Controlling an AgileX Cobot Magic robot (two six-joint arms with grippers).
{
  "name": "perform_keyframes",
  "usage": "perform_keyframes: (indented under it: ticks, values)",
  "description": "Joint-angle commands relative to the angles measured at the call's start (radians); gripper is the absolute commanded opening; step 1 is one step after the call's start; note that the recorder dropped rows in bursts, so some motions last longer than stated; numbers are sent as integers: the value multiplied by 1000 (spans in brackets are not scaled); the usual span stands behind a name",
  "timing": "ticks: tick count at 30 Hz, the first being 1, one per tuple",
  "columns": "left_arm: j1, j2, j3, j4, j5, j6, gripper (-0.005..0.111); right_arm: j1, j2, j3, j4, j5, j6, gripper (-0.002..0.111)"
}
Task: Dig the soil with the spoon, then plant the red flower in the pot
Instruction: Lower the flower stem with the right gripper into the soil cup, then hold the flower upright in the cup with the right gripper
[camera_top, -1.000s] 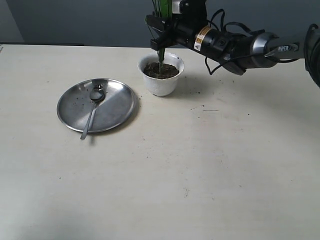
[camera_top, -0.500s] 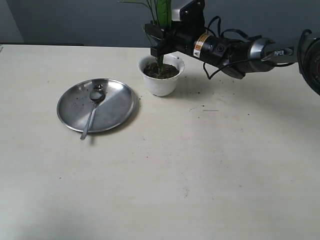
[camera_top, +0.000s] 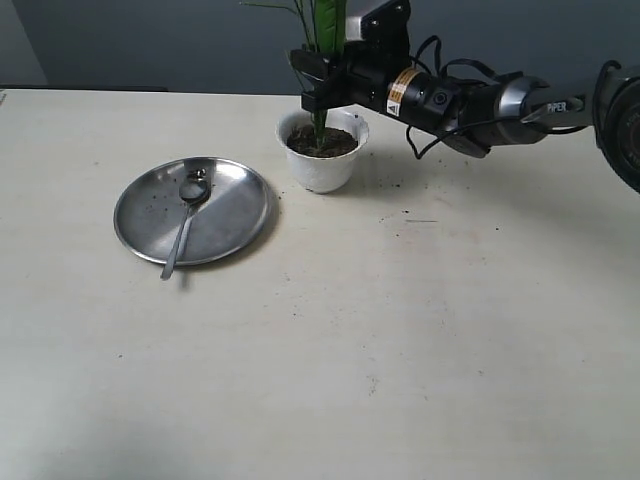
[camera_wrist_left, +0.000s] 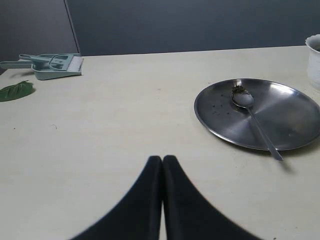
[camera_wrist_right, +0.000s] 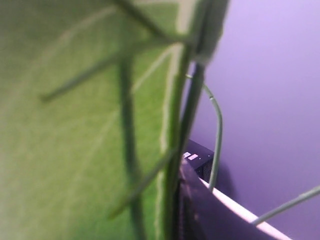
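The white pot (camera_top: 322, 165) holds dark soil (camera_top: 335, 143). The red flower's green stem (camera_top: 320, 120) stands in that soil; its leaves (camera_top: 326, 15) run off the top and the red bloom is out of view. My right gripper (camera_top: 316, 90) is shut on the stem just above the pot. In the right wrist view a blurred leaf (camera_wrist_right: 75, 125) and the stem (camera_wrist_right: 186, 125) fill the picture beside a dark finger (camera_wrist_right: 215, 212). The spoon (camera_top: 184, 218) lies on the steel plate (camera_top: 235, 210), with soil crumbs in its bowl (camera_wrist_left: 240, 92). My left gripper (camera_wrist_left: 162, 159) is shut and empty, short of the plate (camera_wrist_left: 295, 120).
Soil crumbs (camera_top: 405, 212) are scattered on the table right of the pot. In the left wrist view a pale green dustpan with a brush (camera_wrist_left: 50, 65) and a loose green leaf (camera_wrist_left: 15, 91) lie far off on the table. The pot's rim (camera_wrist_left: 314, 55) shows beyond the plate.
My right gripper has come down a little with the stem, and the leaves now stand more upright. Over the last half second it has held still. Spoon and plate have not moved.
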Motion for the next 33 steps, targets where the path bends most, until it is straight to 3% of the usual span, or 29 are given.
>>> perform_keyframes:
  ticks: [1, 15, 33]
  values:
    - [2, -6, 5, 5, -8, -1, 0, -3, 9, 17, -128, 162, 38, -1]
    - [2, -6, 5, 7, -8, -1, 0, -1, 9, 17, -187, 223, 143, -1]
    - [2, -6, 5, 7, -8, -1, 0, -1, 9, 63, -189, 165, 129, -1]
